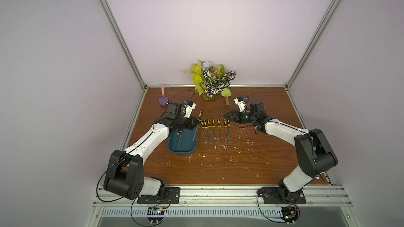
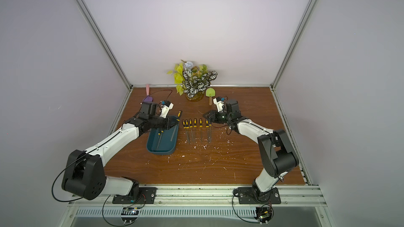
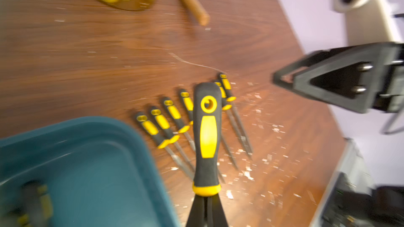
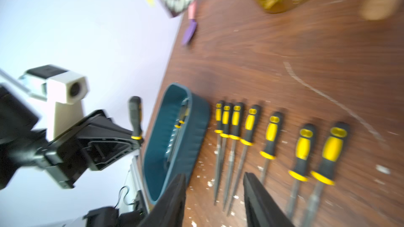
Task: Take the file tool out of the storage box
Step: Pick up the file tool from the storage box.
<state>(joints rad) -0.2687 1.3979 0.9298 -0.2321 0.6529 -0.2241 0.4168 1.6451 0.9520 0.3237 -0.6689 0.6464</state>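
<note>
My left hand [image 1: 196, 123] is clenched on the black-and-yellow-handled file tool [image 1: 200, 114], gripping just below the yellow collar. In the left wrist view the handle [image 3: 207, 138] sticks straight out past the fingertips [image 3: 195, 210]. The file tool is tilted above the far right corner of the dark teal plastic storage box [image 1: 181, 153] with rounded corners, and its handle reaches out beyond the far rim.

Inside the storage box, two yellow-collared files lie lengthwise. A grey blade [image 1: 194, 135] runs along the right wall below my hand — I cannot tell whether it belongs to the held tool.

Just right of the box, a row of seven matching files [image 1: 215, 127] lies on the brown wood-grain table [image 1: 240, 167], handles far, blades near, with white flecks scattered about.

My right hand [image 4: 214, 175] hovers over the far right end of that row, released — nothing between its fingers.

At the far edge stand a leafy plant in an amber glass vase [image 1: 210, 97], a green spatula [image 1: 226, 93] and a purple one [image 1: 163, 101].
</note>
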